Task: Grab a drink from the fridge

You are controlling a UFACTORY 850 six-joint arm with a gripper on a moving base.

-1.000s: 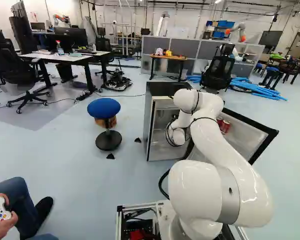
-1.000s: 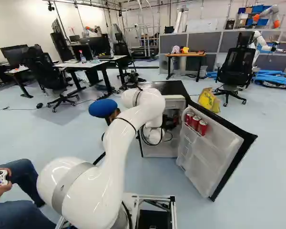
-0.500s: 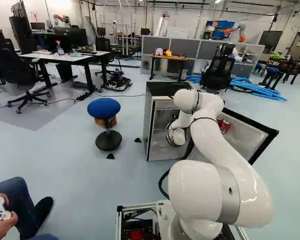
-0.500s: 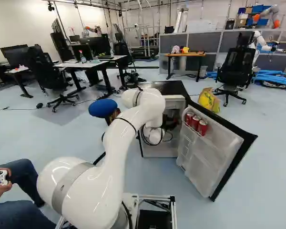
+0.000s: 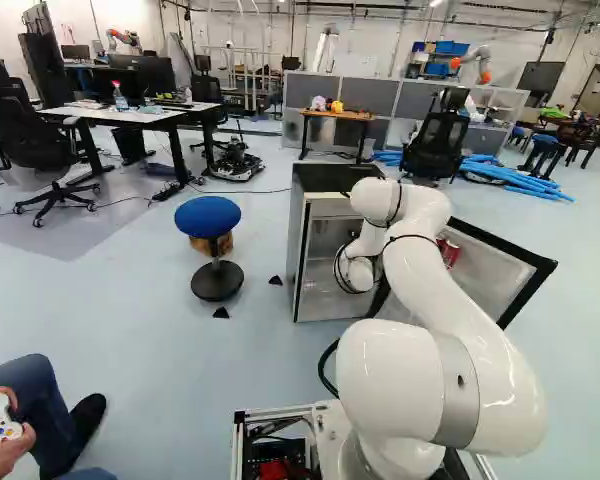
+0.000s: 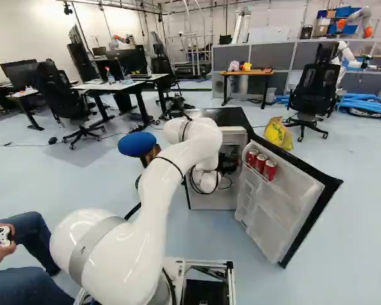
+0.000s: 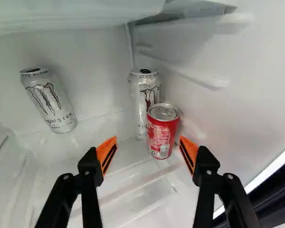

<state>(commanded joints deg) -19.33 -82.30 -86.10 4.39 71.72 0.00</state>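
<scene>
A black claw point(image 7: 148, 139) reaches into the fridge point(image 5: 325, 180), fingers spread, gripping nothing. The red can point(image 7: 161, 131) stands upright ahead of the gap, off-centre toward the finger nearer the side wall point(image 7: 218, 107) (a taller silver can point(image 7: 143, 97) is just behind it).

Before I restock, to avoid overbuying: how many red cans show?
4: three red cans in the door rack, one red can inside the fridge beside a silver can; others may hide.
</scene>
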